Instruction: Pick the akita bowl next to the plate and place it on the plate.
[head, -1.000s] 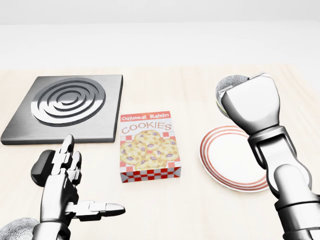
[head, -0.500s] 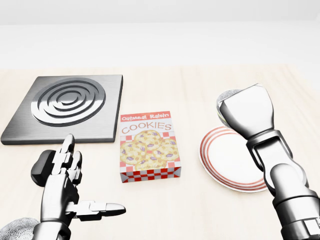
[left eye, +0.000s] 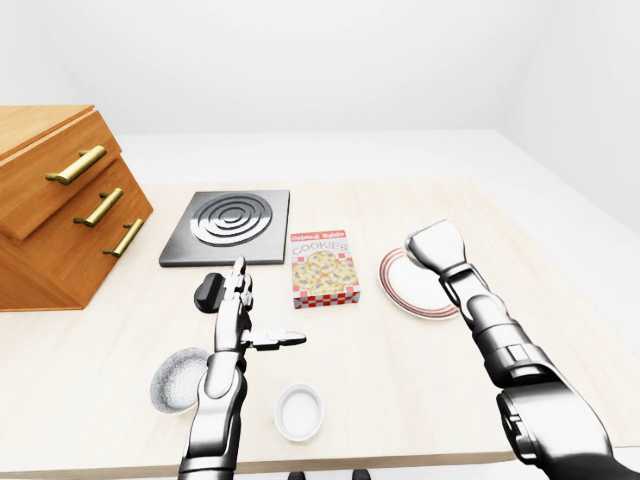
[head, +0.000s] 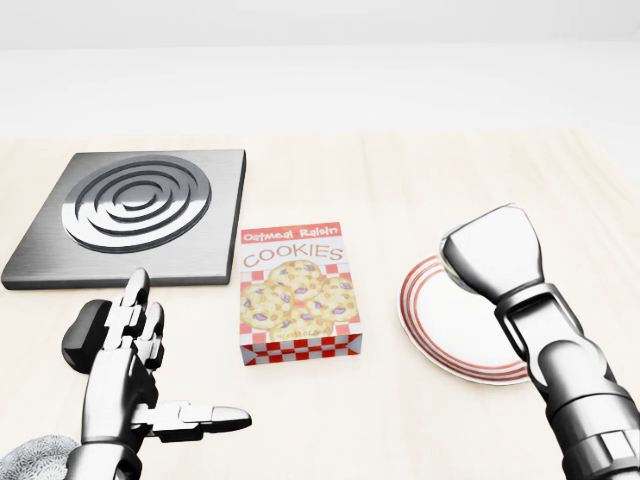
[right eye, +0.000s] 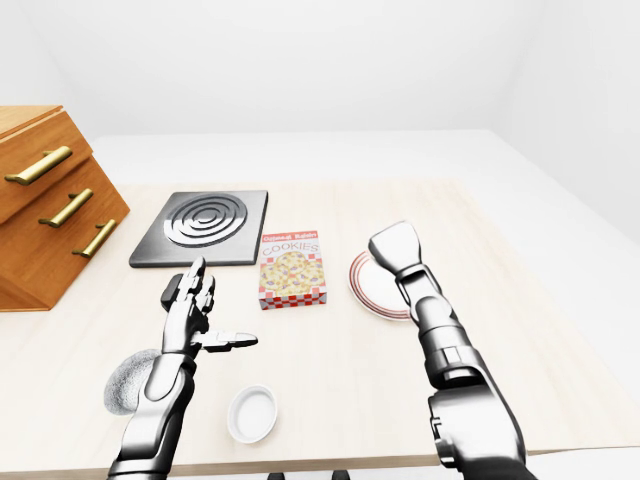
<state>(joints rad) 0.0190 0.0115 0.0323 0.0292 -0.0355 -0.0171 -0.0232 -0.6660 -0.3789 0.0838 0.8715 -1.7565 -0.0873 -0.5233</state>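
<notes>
Right hand (head: 492, 250) lowered over red-ringed plate (head: 440, 325), akita bowl hidden

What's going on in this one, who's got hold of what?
The right hand hangs over the upper-right rim of the red-ringed plate. Its back faces the camera, so its fingers and anything they hold are hidden. The part of the plate that shows is bare. The left hand is open and empty, to the left of the cookie box. In the left-eye view, a grey bowl and a small white bowl sit near the table's bottom edge.
</notes>
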